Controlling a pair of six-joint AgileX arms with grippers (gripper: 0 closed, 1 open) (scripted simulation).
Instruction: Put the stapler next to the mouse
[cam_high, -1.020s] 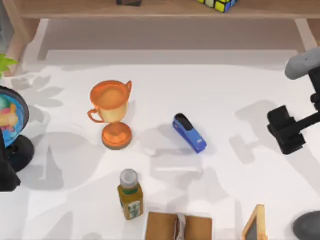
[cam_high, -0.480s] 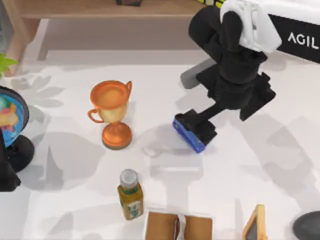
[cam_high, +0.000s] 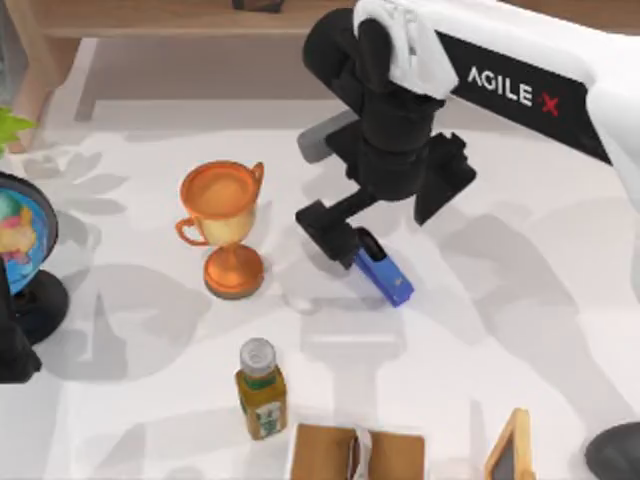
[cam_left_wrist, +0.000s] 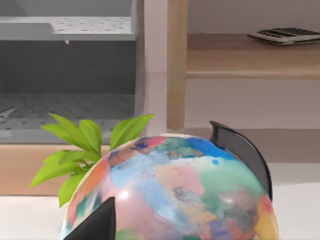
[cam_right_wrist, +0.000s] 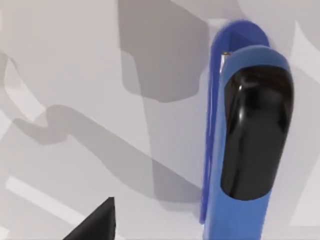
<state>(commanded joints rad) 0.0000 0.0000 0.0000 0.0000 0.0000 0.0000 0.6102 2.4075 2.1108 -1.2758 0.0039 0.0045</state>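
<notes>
Reaching in from the top view's right, the right hand (cam_high: 338, 240) hung low over the black rear end of the stapler (cam_high: 383, 268), which lay flat on the white counter (cam_high: 500, 330) near its middle, right of the orange trophy (cam_high: 224, 226) and well apart from it. Whether its fingers were spread or pressed together, I couldn't tell; one dark fingertip (cam_right_wrist: 95, 222) showed beside the stapler (cam_right_wrist: 247, 150), apart from it. Left arm parked at the left edge by the globe (cam_left_wrist: 170, 195); mouse (cam_high: 615, 452) at the lower right corner, far from the stapler.

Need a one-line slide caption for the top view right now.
Right gripper hovers at the black rear end of the blue stapler, between an orange trophy and the table's right side.
</notes>
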